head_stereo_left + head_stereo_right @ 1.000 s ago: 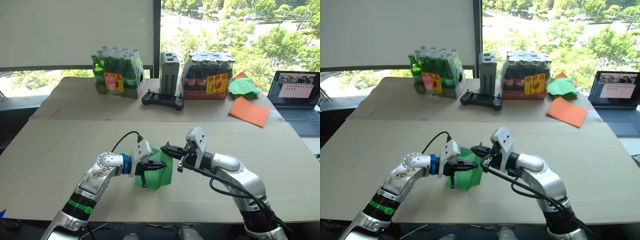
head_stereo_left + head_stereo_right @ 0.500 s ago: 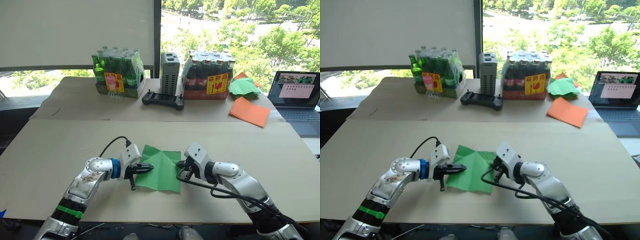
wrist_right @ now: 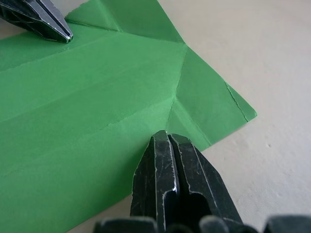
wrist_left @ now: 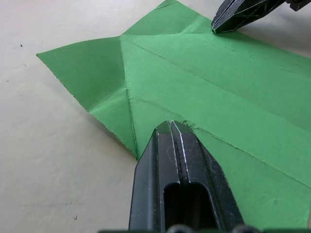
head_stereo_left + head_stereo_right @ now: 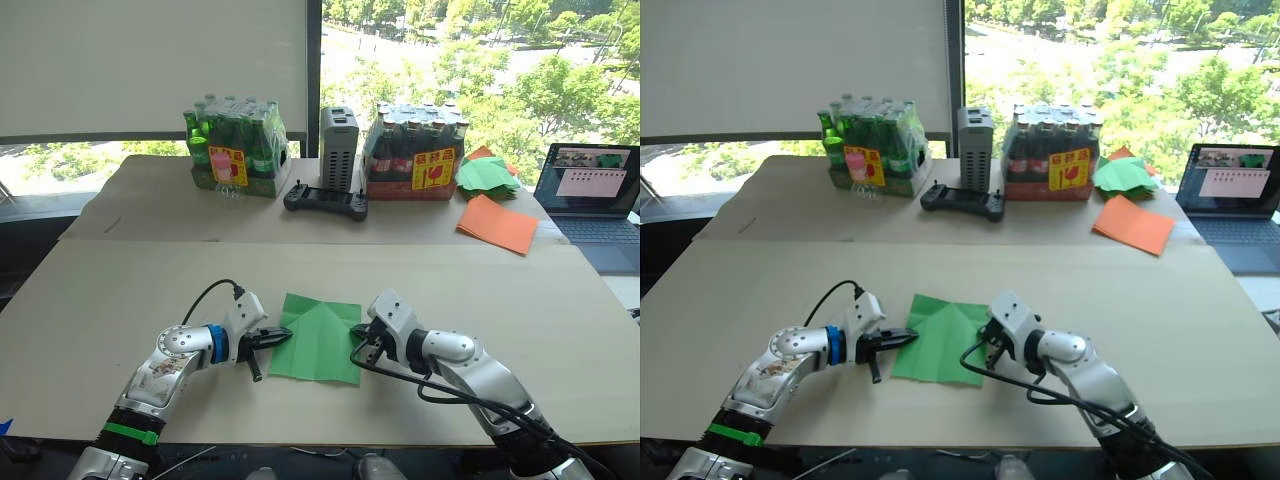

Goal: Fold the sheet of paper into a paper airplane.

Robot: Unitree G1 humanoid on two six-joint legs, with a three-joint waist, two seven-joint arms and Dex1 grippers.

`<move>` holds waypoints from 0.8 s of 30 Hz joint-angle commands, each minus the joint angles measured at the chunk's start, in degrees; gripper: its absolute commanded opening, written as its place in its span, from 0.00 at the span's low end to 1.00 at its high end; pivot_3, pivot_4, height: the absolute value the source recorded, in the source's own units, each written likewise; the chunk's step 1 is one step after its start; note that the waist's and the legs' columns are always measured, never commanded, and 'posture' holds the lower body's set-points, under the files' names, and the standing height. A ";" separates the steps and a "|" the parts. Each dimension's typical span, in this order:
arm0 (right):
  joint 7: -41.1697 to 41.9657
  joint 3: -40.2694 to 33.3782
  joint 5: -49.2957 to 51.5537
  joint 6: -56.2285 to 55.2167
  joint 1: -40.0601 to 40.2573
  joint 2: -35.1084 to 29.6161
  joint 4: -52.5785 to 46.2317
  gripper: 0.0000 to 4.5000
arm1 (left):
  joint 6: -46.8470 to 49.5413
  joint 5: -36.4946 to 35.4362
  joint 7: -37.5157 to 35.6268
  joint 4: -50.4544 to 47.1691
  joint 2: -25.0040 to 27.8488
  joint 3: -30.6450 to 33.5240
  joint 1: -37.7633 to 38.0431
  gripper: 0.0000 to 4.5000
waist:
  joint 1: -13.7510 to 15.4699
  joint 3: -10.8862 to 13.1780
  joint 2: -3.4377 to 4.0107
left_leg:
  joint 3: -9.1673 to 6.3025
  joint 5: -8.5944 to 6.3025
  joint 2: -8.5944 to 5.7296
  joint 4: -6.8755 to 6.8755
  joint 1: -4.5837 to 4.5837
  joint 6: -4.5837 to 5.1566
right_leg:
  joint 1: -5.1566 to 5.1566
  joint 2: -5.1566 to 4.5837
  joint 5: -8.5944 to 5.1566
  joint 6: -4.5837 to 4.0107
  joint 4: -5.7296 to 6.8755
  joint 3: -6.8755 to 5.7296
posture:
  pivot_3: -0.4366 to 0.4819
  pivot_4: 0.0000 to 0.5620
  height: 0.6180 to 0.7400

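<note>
The sheet of paper (image 5: 318, 340) is bright green and lies flat on the near table. Two corners are opened out flat, with their creases running to a point at a centre crease. My left gripper (image 5: 286, 334) is shut, and its tips (image 4: 171, 127) rest on the sheet's left edge. On the opposite side my right gripper (image 5: 356, 335) is also shut, with its tips (image 3: 167, 138) resting on the right edge beside a creased corner. Neither gripper holds the paper (image 3: 87, 97) off the table.
On the far table stand a pack of green bottles (image 5: 235, 150), a grey box (image 5: 339, 148), a pack of dark bottles (image 5: 415, 150) and a black controller (image 5: 326, 198). A heap of green folded papers (image 5: 487, 172), orange sheets (image 5: 498, 222) and a laptop (image 5: 590, 190) are at the far right.
A second ago both grippers held the sheet up off the table. It now lies flat, and both arms have dropped low with their tips at its edges.
</note>
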 commanded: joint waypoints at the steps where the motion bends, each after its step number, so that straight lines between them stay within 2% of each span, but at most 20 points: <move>1: -3.45 -5.08 2.34 1.63 0.31 3.58 -0.79 0.27 | 0.91 0.44 0.23 -1.44 -0.07 -0.48 0.11 0.00 | 0.05 0.00 0.00 | 0.00 0.00 -0.01 0.00 -0.02 0.00 | -0.02 0.00 0.00 0.00 0.01 0.01 | 0.48 0.27 1.00; 4: -7.33 -8.55 3.19 3.40 0.55 7.02 -1.11 0.50 | 0.79 0.56 0.31 -1.55 -0.06 -0.68 0.00 0.00 | 0.14 0.00 0.00 | 0.00 0.00 -0.01 0.00 -0.06 0.00 | -0.05 -0.01 0.00 0.00 0.01 0.02 | 0.48 0.27 1.00; 20: -10.66 -9.23 4.19 3.59 1.61 12.38 -2.34 0.50 | 0.67 0.70 -0.17 -1.46 0.05 -1.31 -0.59 0.00 | 0.07 0.00 0.00 | -0.01 0.00 -0.01 0.00 -0.09 0.00 | -0.08 -0.01 0.00 0.00 0.00 0.01 | 0.48 0.27 1.00; 23: -10.62 -8.64 3.85 2.95 1.79 12.20 -2.23 0.34 | 0.86 0.62 -0.23 -1.68 0.13 -1.27 -0.56 0.00 | 0.07 0.00 0.01 | -0.01 0.00 -0.01 0.00 -0.10 0.00 | -0.08 -0.01 0.00 0.00 -0.01 0.00 | 0.48 0.27 1.00; 24: -10.67 -8.61 3.83 2.76 1.84 12.25 -2.26 0.25 | 0.94 0.56 -0.27 -1.82 0.18 -1.24 -0.51 0.00 | 0.05 0.00 0.01 | -0.01 0.00 -0.01 0.00 -0.09 0.00 | -0.08 -0.01 0.00 0.00 -0.01 0.00 | 0.48 0.27 1.00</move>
